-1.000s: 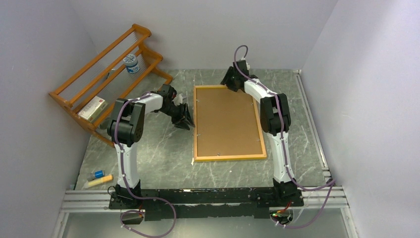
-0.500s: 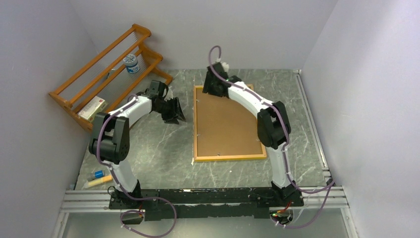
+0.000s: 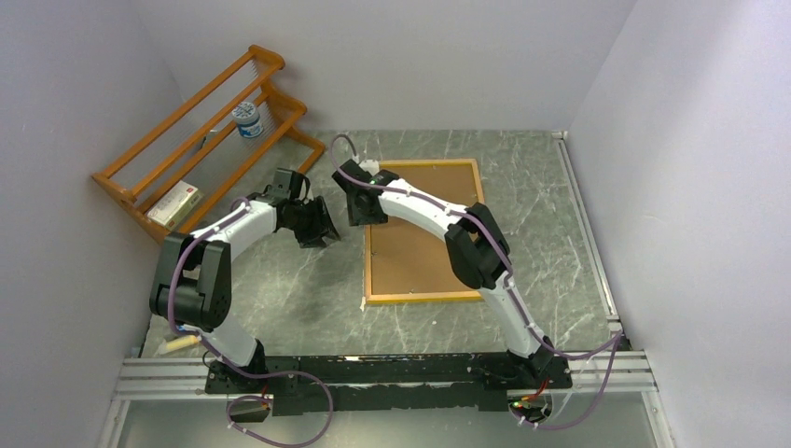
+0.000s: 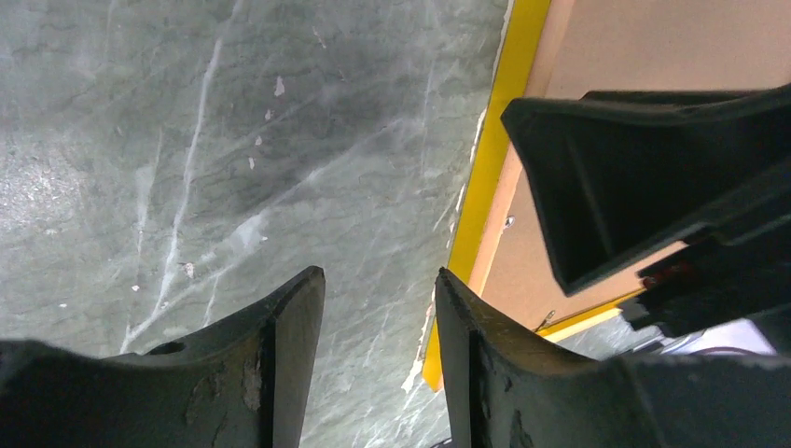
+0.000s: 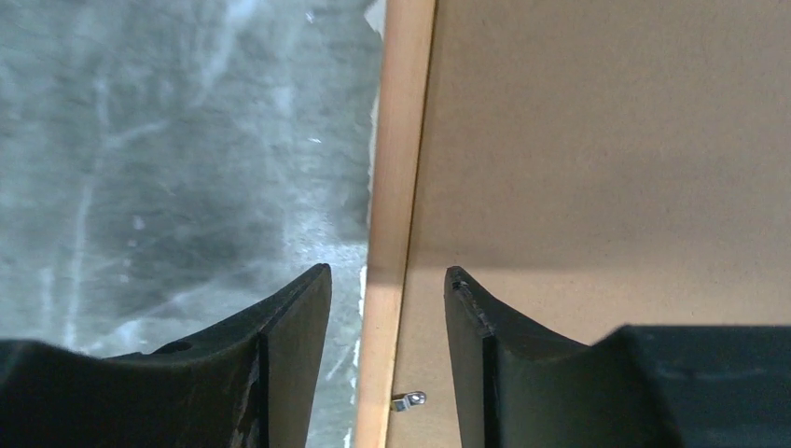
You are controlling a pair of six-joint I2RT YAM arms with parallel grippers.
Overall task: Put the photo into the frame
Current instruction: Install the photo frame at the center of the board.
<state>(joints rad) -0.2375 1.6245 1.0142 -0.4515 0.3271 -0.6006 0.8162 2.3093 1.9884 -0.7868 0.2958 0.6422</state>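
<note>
The frame [image 3: 429,297] lies back-up on the marble table, its yellow side [image 4: 495,140] showing in the left wrist view, with a brown hardboard panel [image 3: 420,257] set in it. The photo is hidden; only thin white slivers [image 4: 417,371] stick out under the frame's left edge. My right gripper [image 3: 362,213] is open, its fingers astride the frame's left wooden rail [image 5: 398,140] near a small metal tab [image 5: 409,401]. My left gripper [image 3: 319,233] is open over bare table just left of the frame, with nothing between its fingers [image 4: 291,327].
An orange-brown slatted rack [image 3: 201,140] stands at the back left, holding a white jar [image 3: 247,119] and a small box [image 3: 174,203]. A yellowish stick [image 3: 177,345] lies at the front left. Grey walls close in on three sides.
My right gripper has swung from the frame's far edge leftward and nearer, onto its left rail. My left gripper has drawn back to the left, away from the frame, its jaws slightly wider.
</note>
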